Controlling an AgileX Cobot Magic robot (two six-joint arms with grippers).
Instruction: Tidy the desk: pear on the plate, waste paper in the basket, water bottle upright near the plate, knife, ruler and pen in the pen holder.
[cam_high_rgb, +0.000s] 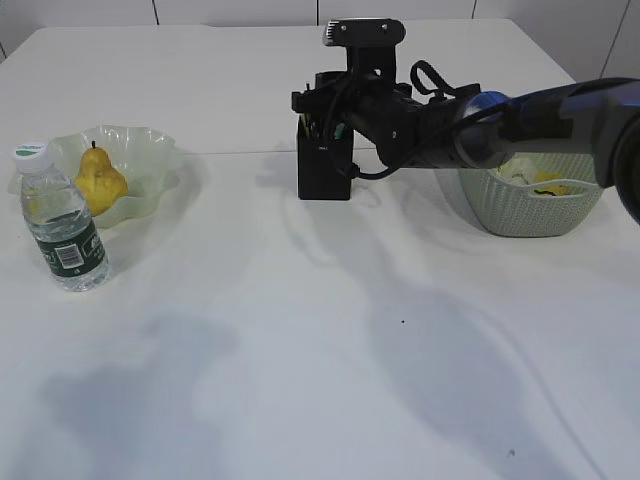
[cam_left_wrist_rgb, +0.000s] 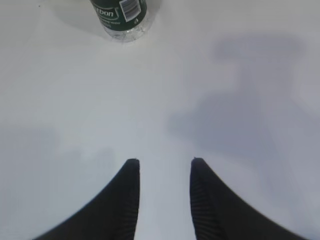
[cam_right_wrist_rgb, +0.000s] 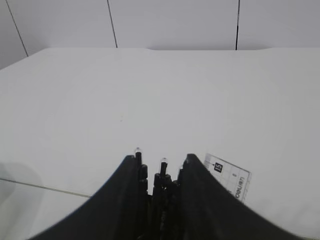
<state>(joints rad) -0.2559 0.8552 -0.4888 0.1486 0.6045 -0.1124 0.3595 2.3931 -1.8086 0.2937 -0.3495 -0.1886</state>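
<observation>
Right gripper (cam_right_wrist_rgb: 160, 172) over small black square pen holder (cam_high_rgb: 323, 170), jaws apart around pen tips, clear ruler (cam_right_wrist_rgb: 228, 176) beside, left gripper (cam_left_wrist_rgb: 162, 175) parted, empty, yellow pear (cam_high_rgb: 99, 181) on wavy pale-green plate (cam_high_rgb: 150, 150), far left.

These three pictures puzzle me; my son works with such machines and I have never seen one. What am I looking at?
It is a table robot with two arms, each ending in jaws. The wide picture is taken from in front of the white desk. The other two come from cameras on the arms' wrists, looking past the jaws.

On the desk: a pear on a wavy green plate, an upright water bottle beside it, a black pen holder and a basket with paper scraps.

The left gripper hangs open over bare desk, holding nothing. The right gripper is above the pen holder, its jaws either side of pens; the ruler shows beside them. Whether it grips anything is unclear.
</observation>
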